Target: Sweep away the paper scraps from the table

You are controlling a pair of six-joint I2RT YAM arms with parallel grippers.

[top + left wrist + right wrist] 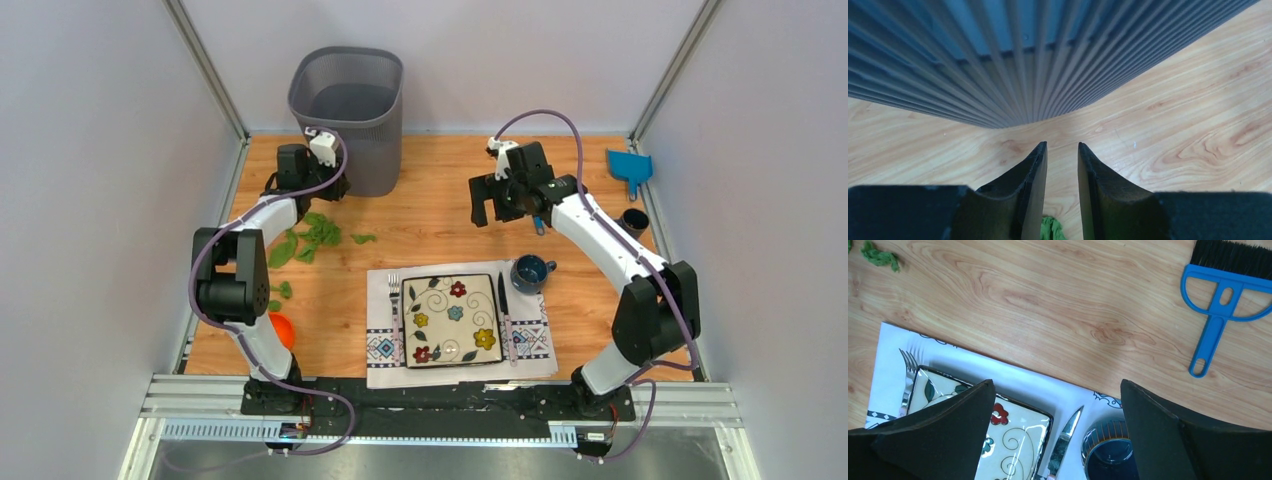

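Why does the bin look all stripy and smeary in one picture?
Left wrist view: the bin fills the top, its mesh smeared into streaks, probably from being so close or from motion, while the table below stays sharp. Top view: it looks crisp and evenly lit. Right wrist view: the blue brush is sharp too.

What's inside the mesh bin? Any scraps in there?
Inside the bin the top view shows only dark floor, no green paper scraps; those in view lie on the table beside it. The near wall hides the front of the bottom.
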